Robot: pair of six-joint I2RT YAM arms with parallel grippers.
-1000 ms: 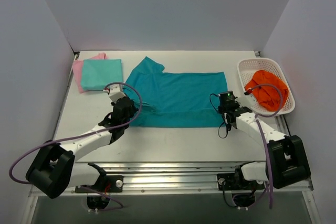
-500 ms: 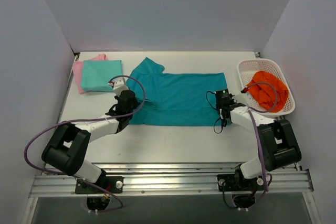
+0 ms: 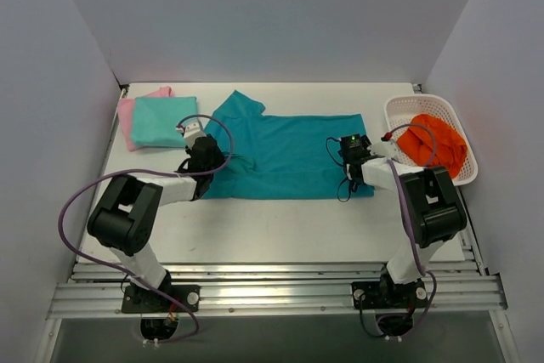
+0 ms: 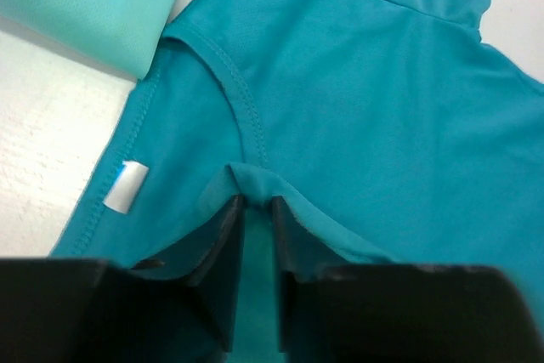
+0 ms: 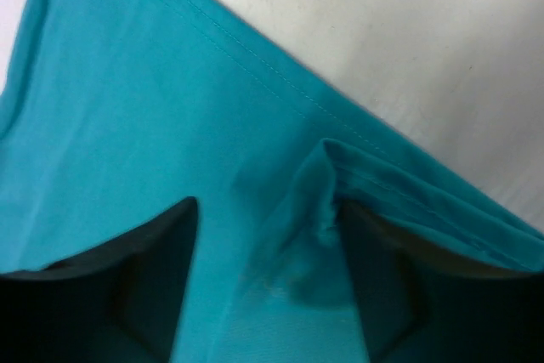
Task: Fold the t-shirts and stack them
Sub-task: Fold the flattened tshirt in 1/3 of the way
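Note:
The deep teal t-shirt (image 3: 289, 155) lies spread across the middle of the table, one sleeve pointing to the back left. My left gripper (image 3: 206, 152) rests on its left end by the neckline. In the left wrist view this gripper (image 4: 255, 201) stands open by a narrow gap, and a pinched ridge of teal cloth (image 4: 251, 178) stands at its tips. My right gripper (image 3: 351, 149) sits on the shirt's right end near the hem. Its jaws (image 5: 268, 210) are wide apart, with a raised fold (image 5: 319, 184) next to the right finger. The folded aqua t-shirt (image 3: 164, 120) lies on the pink one (image 3: 126, 112) at the back left.
A white basket (image 3: 388, 121) holding orange cloth (image 3: 433, 144) stands at the right edge, close to my right arm. A white label (image 4: 125, 186) shows inside the teal collar. Bare table (image 5: 408, 40) lies just beyond the hem. Grey walls close in three sides.
Both grippers moved away from the near edge, over the teal shirt's ends, drawing cloth with them. Both have since gone from shut to open, leaving small raised folds.

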